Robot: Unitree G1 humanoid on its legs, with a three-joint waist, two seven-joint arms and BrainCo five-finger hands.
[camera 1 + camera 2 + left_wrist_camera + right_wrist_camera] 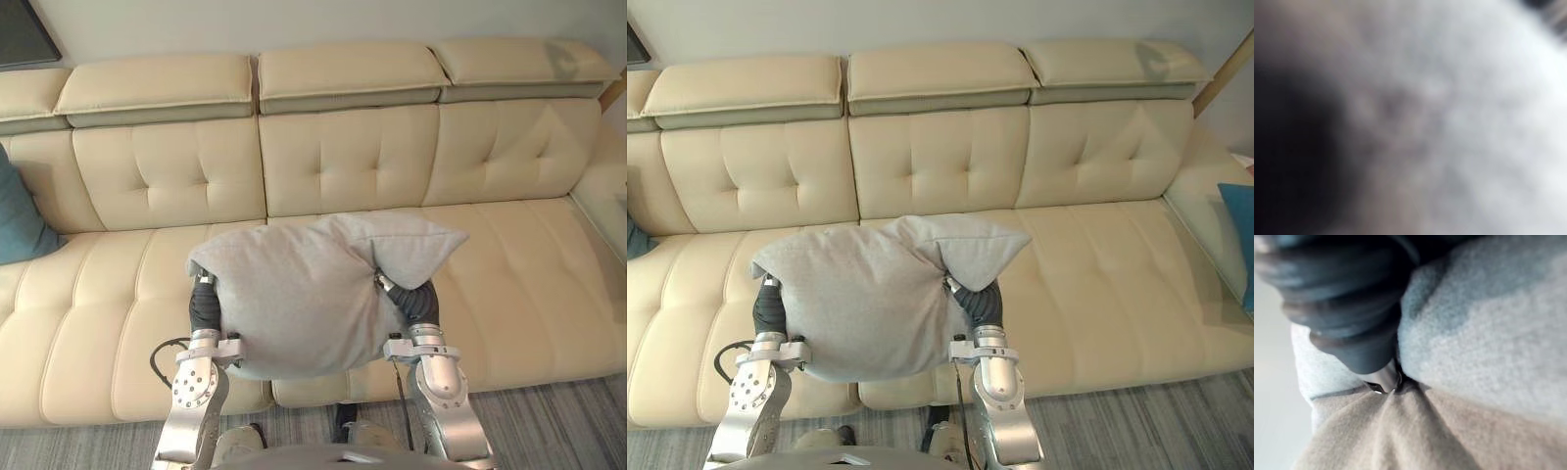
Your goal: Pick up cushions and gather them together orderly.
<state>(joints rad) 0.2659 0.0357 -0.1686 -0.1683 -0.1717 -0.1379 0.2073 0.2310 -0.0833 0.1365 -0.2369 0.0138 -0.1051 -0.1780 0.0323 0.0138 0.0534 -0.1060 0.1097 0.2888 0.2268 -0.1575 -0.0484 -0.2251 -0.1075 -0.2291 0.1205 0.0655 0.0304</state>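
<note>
Above the sofa seat, 1 grey cushion hangs between the left hand and right hand, which hold it. The teal cushion at the sofa's left end is apparently not yet gathered.

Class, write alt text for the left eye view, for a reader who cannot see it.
A grey cushion is held between the robot's left hand and right hand, one at each side, in front of a cream sofa. A teal cushion leans at the sofa's left end.

Home living room: long cream sofa, teal cushion
</note>
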